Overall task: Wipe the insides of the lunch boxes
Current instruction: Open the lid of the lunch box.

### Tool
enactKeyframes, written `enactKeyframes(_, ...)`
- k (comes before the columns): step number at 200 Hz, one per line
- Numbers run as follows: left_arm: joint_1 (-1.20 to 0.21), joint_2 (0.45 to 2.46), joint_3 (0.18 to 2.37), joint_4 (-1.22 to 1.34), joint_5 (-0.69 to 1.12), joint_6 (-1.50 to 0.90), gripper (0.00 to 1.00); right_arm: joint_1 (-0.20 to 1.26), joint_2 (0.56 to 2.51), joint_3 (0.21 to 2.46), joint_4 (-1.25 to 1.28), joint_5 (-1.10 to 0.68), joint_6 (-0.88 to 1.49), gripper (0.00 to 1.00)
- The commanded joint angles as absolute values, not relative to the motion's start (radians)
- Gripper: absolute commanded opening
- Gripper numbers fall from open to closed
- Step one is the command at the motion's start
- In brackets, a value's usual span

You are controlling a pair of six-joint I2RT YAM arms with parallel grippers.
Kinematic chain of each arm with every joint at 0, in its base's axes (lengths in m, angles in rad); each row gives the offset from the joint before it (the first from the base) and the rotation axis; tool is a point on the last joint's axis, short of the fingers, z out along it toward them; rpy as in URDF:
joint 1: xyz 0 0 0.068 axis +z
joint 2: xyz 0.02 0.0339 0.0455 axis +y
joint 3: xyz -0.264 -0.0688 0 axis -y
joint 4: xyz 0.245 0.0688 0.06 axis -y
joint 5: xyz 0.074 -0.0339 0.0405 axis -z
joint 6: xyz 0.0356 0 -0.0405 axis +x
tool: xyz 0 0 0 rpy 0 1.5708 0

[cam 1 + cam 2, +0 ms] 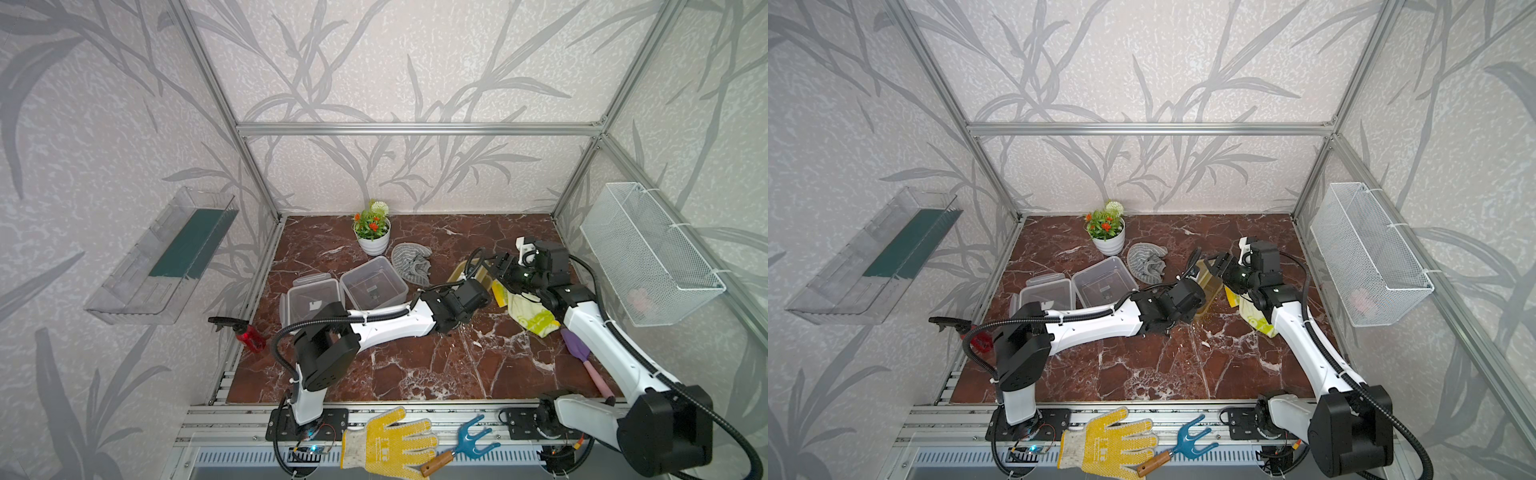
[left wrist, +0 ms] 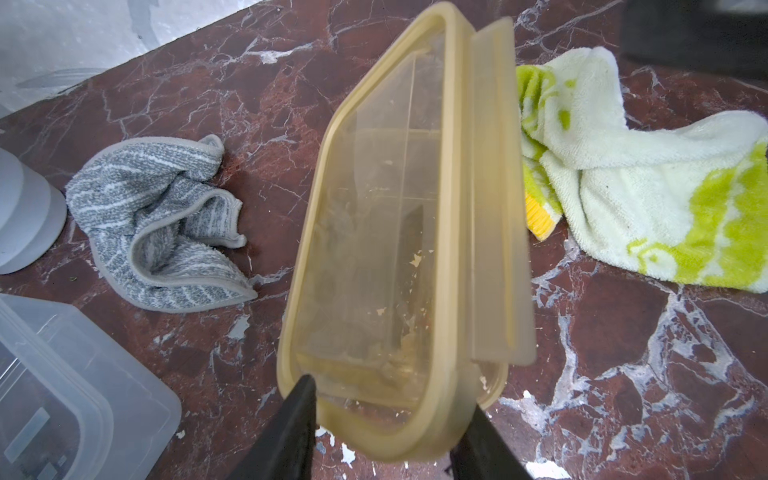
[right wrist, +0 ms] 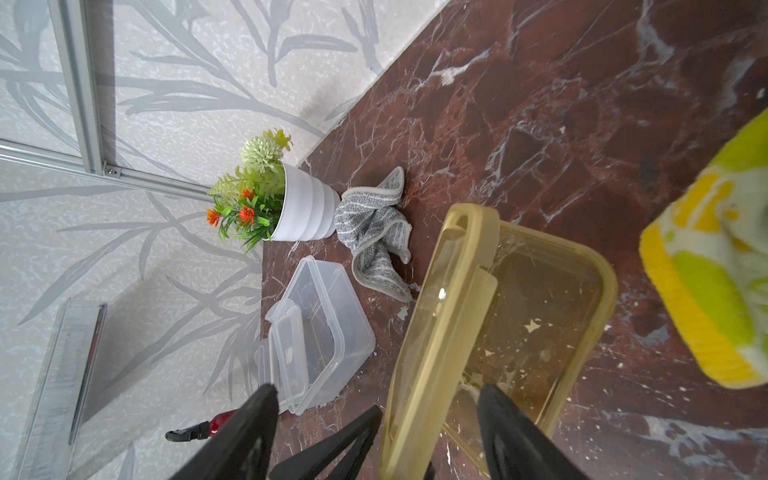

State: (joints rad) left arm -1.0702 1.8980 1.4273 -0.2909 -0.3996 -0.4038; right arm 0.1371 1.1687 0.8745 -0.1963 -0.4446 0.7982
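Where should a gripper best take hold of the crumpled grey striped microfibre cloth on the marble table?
Probably its raised middle fold, from straight above. The crumpled grey striped cloth lies low on the red marble table, its edges flat, only that fold standing up. The white ribbed flower pot close beside it would hinder a sideways approach.
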Motion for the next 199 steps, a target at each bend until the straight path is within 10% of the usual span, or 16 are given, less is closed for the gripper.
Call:
enactKeyframes(1,-1.063,1.905,1.458,-0.280,-0.397,-0.425,0.48,0.115,1.136,0.871,-0.234,-0.437,0.767,0.79)
enactKeyframes(51,-1.048,1.909,1.465,-0.269,-0.373,-0.421,0.48,0.056,1.150,0.809,-0.241,-0.411,0.768,0.81)
enactKeyframes(105,-1.042,1.905,1.472,-0.272,-0.356,-0.417,0.48,0.048,1.318,0.744,-0.200,-0.416,0.724,0.54)
enactKeyframes(199,-1.021,1.910,1.489,-0.283,-0.337,-0.419,0.48,0.152,1.535,0.835,-0.232,-0.345,0.663,0.56)
